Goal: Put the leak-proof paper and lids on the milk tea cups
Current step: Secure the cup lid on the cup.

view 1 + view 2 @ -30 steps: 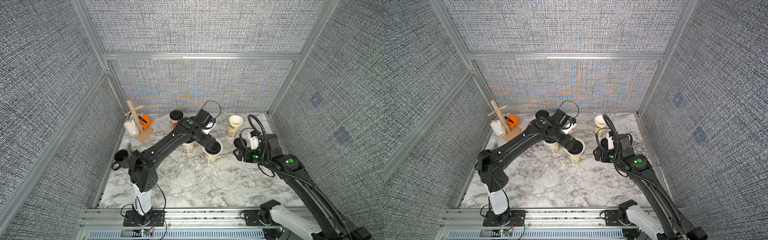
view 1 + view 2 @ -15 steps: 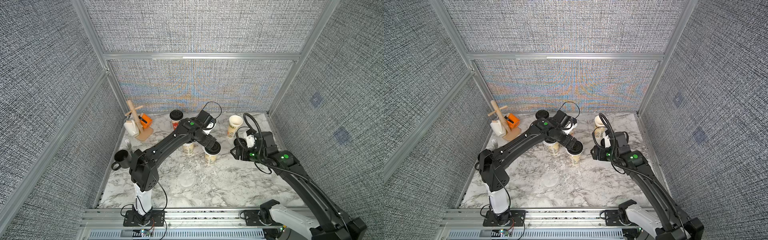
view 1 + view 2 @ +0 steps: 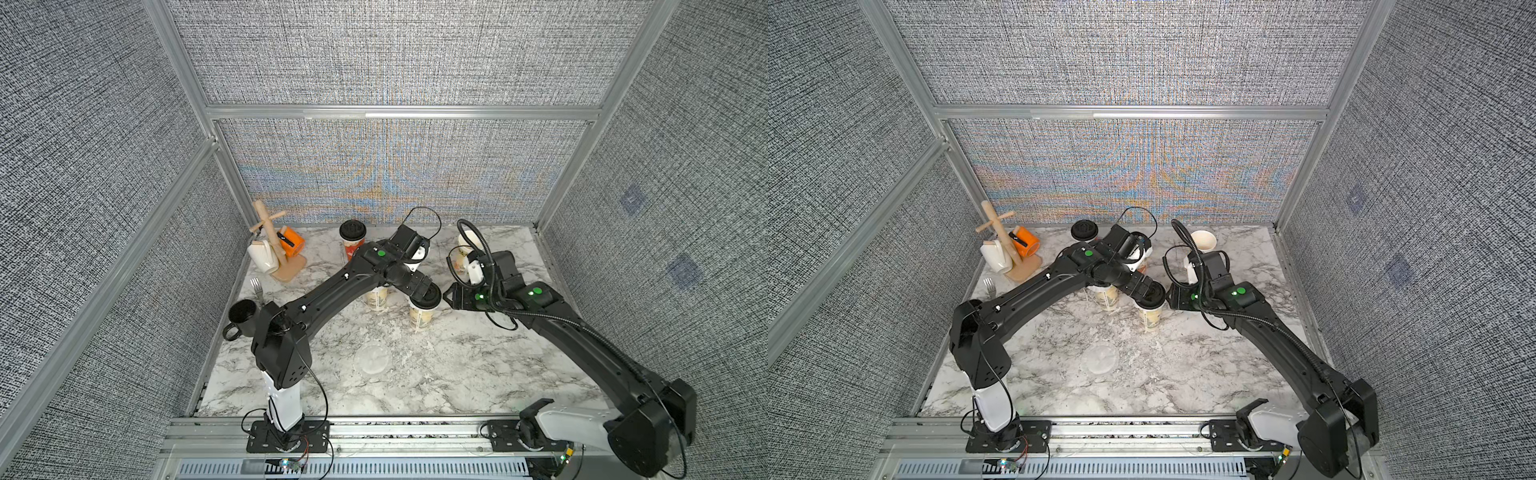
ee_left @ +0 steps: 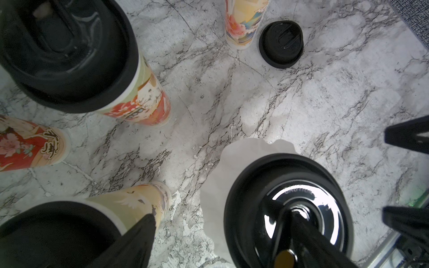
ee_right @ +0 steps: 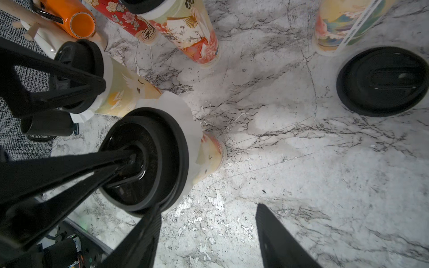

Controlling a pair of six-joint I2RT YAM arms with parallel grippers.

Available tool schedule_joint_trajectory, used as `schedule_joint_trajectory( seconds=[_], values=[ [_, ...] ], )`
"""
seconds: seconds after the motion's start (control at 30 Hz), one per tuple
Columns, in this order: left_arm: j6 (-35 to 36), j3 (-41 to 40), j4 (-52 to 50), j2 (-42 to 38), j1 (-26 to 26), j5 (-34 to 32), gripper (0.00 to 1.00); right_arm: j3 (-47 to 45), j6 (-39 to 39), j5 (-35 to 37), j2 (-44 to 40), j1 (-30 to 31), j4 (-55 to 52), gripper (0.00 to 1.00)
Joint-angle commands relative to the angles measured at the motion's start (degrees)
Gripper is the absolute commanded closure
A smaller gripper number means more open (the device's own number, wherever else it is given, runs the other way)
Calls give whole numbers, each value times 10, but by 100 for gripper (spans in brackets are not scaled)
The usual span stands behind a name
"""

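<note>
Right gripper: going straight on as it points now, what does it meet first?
Probably the black lid of the nearest milk tea cup; one of the right gripper's fingers overlaps its rim. Depth is unclear: maybe the table first.

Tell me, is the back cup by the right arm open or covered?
Open. In a top view the cup stands upright and shows its bare white inside; nothing sits over its mouth.

Left claw (image 4: 222, 214) stands spread, one finger (image 4: 308, 241) on black lid (image 4: 250, 197) over leak-proof paper (image 4: 222, 162).
</note>
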Motion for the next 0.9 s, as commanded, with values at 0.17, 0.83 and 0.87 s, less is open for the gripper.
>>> schedule_joint_trajectory(
  seconds=[0.17,0.83,0.87],
  values=[
    [10,-18,-65,3,0,-34,8,13,7,5,31,9,38,40],
    [3,-62,-53,-21,-1,-33,9,-28,23,74,60,37,23,49],
    [3,-63,-53,-21,-1,-33,9,-16,24,78,56,37,19,49]
  ],
)
